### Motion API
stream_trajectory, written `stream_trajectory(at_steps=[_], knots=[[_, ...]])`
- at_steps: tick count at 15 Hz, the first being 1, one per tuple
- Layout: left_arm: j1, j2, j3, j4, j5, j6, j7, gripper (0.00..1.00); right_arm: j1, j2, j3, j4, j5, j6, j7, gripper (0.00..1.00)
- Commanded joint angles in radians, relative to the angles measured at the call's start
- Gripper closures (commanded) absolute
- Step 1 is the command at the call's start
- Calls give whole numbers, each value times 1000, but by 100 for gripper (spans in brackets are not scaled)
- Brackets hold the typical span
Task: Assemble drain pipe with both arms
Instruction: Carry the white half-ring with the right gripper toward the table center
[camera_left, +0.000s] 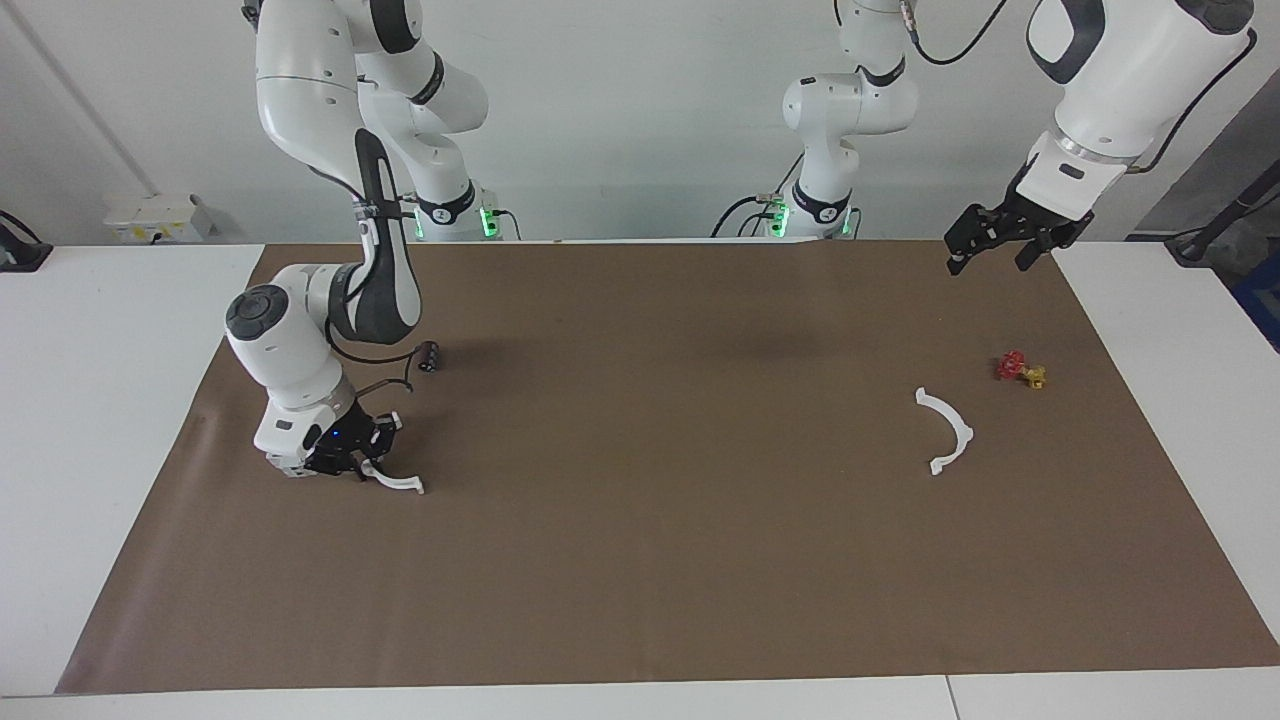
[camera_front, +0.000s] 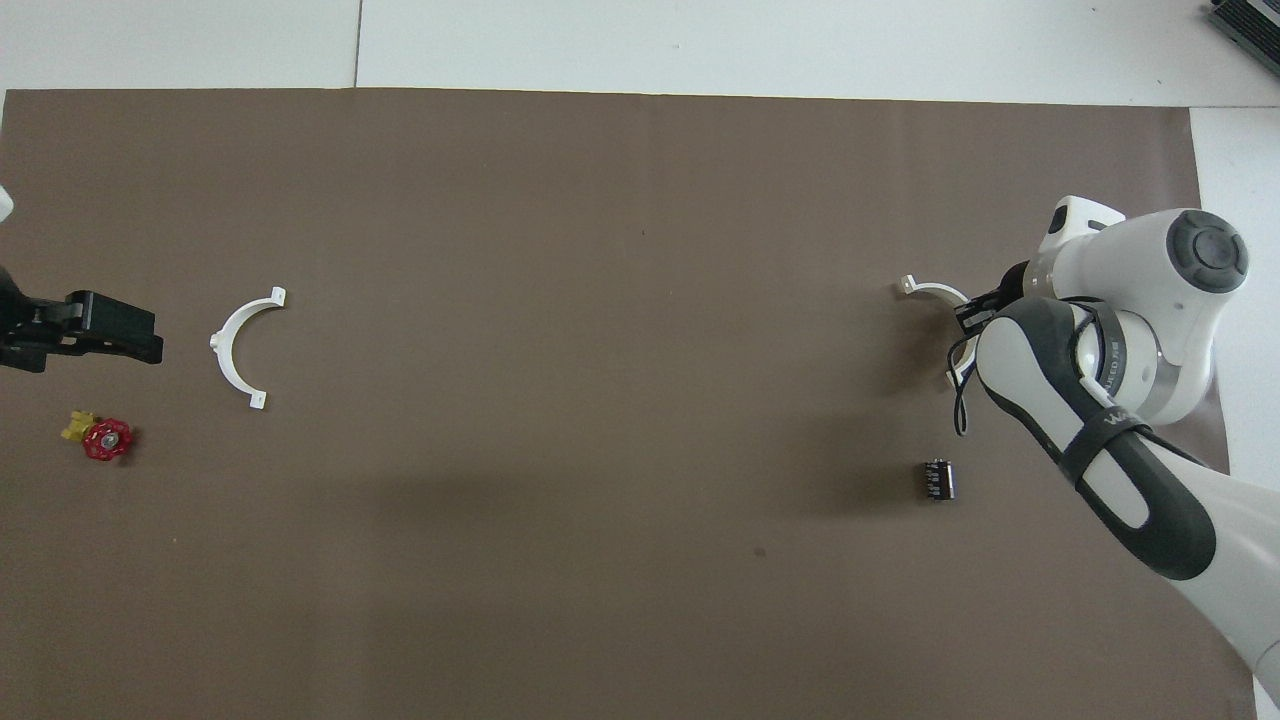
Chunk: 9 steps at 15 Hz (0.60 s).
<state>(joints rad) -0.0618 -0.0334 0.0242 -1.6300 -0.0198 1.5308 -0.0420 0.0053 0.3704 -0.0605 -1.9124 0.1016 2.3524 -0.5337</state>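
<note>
The drain pipe lies in two white half-rings. One half-ring (camera_left: 397, 483) (camera_front: 928, 291) is at the right arm's end of the brown mat, and my right gripper (camera_left: 362, 458) (camera_front: 972, 318) is low on the mat and shut on it; the arm hides part of this piece from above. The other half-ring (camera_left: 950, 431) (camera_front: 236, 345) lies flat at the left arm's end, with nothing touching it. My left gripper (camera_left: 988, 258) (camera_front: 138, 340) hangs open and empty, high over the left arm's end of the mat.
A small red-and-yellow valve piece (camera_left: 1020, 370) (camera_front: 100, 438) lies near the free half-ring, slightly nearer to the robots. A small black part (camera_left: 428, 356) (camera_front: 937, 479) sits nearer to the robots than the right gripper. The brown mat (camera_left: 660, 520) covers most of the white table.
</note>
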Motion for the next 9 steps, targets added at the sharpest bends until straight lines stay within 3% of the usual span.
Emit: stream_trajectory(at_steps=[1, 4, 9], knots=[[-4, -19, 5, -16, 15, 9, 1, 0, 31, -21, 8, 99, 15, -155, 160, 100], [-4, -19, 3, -16, 15, 9, 1, 0, 146, -27, 8, 160, -25, -249, 450, 100], [-4, -19, 3, -16, 15, 9, 1, 0, 338, -18, 10, 151, -29, -222, 693, 100]])
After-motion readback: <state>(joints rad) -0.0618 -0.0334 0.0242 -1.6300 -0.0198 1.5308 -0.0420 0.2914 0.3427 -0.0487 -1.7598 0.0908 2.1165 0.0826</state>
